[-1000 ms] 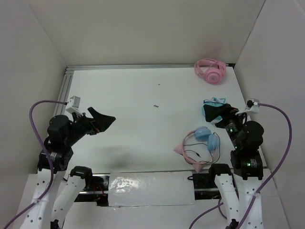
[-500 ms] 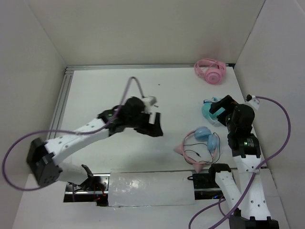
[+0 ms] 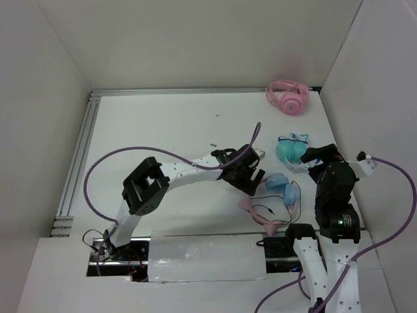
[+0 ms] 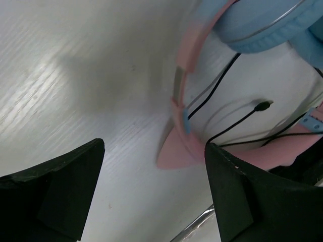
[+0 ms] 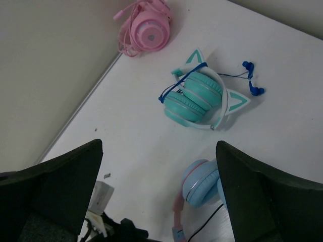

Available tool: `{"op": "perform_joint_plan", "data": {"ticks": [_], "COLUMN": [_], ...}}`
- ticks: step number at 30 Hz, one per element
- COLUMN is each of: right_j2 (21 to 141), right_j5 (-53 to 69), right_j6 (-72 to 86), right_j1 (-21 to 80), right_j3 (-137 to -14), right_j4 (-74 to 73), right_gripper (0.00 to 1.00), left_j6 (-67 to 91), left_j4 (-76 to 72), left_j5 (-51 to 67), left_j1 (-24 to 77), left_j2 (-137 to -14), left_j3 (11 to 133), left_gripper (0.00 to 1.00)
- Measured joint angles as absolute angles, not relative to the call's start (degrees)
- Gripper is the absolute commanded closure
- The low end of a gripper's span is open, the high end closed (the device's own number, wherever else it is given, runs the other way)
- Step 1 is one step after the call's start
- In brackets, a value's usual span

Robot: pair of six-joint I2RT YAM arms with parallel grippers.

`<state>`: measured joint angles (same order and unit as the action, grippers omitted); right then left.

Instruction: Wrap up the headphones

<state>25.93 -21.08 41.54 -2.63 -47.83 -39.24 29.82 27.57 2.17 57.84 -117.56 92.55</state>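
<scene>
Headphones (image 3: 277,195) lie at the near right of the table (image 3: 163,124). Your left gripper (image 4: 154,146) hangs over their pink band, jaws wide apart and holding nothing. Your right gripper (image 5: 159,146) also stands open and empty, near the teal headphones (image 5: 194,98).

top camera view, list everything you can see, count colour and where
pink-and-blue headphones: one, pink cat-ear band, light blue cups, black cable, near right of table
teal headphones: one, teal with blue cable, just beyond them
pink headphones: one, all pink, far right corner
table: one, white
left hand: one, black, open, over the pink band
right hand: one, black, open, above the table right of the teal pair
</scene>
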Motion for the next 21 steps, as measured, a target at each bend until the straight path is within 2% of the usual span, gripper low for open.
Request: {"op": "perform_joint_plan", "data": {"ticks": [7, 10, 18, 21], "right_j2": [25.47, 25.47, 25.32, 25.15], "right_j5": [-22.13, -22.22, -22.61, -22.98], "right_j6": [42.19, 42.17, 42.15, 42.17], "right_j1": [-2.68, -2.68, -2.68, -2.68], "right_j3": [-46.81, -46.37, -46.04, -45.98], "right_j4": [-39.66, -39.79, -39.88, -39.9], "right_gripper": [0.0, 0.0, 0.0, 0.0], "left_j6": [29.95, 29.89, 29.1, 28.97], "left_j4": [25.21, 23.81, 22.33, 22.09], "left_j5": [1.5, 0.14, -2.33, -3.14], "left_j1": [59.13, 59.13, 59.29, 59.79], "left_j2": [-124.03, -124.9, -129.27, -129.47], "left_j3": [97.43, 97.49, 101.51, 101.54], "left_gripper": [0.11, 0.17, 0.45, 0.59]}}
